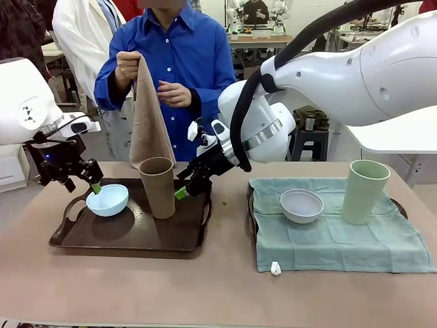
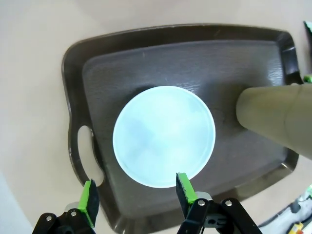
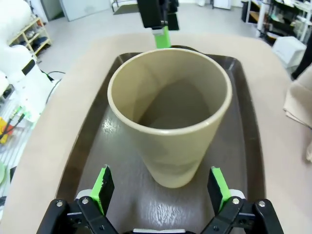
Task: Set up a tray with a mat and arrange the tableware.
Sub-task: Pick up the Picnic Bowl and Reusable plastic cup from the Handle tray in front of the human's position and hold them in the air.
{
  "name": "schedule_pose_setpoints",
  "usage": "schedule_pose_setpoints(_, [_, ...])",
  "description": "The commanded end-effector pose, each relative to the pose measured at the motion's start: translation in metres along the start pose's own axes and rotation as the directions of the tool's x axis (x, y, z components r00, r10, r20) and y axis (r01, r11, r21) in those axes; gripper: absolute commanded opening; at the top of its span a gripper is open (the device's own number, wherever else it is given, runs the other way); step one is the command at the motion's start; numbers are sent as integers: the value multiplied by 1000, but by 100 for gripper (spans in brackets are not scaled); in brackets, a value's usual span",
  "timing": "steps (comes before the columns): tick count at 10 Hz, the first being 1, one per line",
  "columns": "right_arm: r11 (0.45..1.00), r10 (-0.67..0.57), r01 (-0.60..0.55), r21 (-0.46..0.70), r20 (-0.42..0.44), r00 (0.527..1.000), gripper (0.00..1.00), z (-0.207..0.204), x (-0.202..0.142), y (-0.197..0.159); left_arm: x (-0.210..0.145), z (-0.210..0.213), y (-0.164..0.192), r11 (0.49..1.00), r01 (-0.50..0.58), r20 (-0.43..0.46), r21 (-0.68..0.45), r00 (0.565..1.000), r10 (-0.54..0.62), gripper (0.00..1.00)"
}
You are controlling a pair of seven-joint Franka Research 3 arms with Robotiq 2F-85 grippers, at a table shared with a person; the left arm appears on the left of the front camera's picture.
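Note:
A light blue bowl [image 1: 108, 199] [image 2: 164, 135] and a brown cup [image 1: 158, 186] [image 3: 170, 117] stand on a dark brown tray [image 1: 130, 236] [image 2: 161, 58] [image 3: 92, 146] at the left. My left gripper [image 1: 95, 186] [image 2: 135, 192] hangs open over the bowl's near rim. The right gripper [image 1: 183, 191] [image 3: 160, 190] is open beside the cup, its fingers apart from the cup's sides. To the right, a whitish-grey bowl [image 1: 301, 205] and a pale green cup [image 1: 364, 191] rest on a green mat [image 1: 334, 239]. A person's hand [image 1: 128, 65] holds up a tan mat [image 1: 149, 123].
A second dark tray [image 1: 400, 207] lies under the green mat, with only its handles showing. A small white object [image 1: 275, 268] lies on the table near the mat's front edge. The person stands close behind the brown tray. Bare tabletop [image 1: 171, 287] runs along the front.

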State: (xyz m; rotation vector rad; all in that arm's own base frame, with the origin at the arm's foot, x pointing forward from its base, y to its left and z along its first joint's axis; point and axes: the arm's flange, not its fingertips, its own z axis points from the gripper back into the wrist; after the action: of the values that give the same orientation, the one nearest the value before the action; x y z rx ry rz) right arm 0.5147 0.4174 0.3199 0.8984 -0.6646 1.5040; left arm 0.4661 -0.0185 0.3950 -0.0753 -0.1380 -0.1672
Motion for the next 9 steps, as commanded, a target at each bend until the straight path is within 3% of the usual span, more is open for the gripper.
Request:
schedule_pose_setpoints(1, [999, -4, 3, 50, 15, 1000, 100, -15, 0, -10, 4, -5, 5, 1000, 9, 27, -14, 1000, -9, 84])
schedule_pose_setpoints(5, [998, 5, -7, 63, 18, 1000, 100, -33, -1, -17, 31, -27, 21, 1000, -25, -13, 18, 1000, 25, 84])
schedule_pose_setpoints(9, [999, -3, 2, 35, 35, 999, 100, -47, 0, -30, 35, -54, 20, 999, 14, -50, 48, 999, -12, 84])
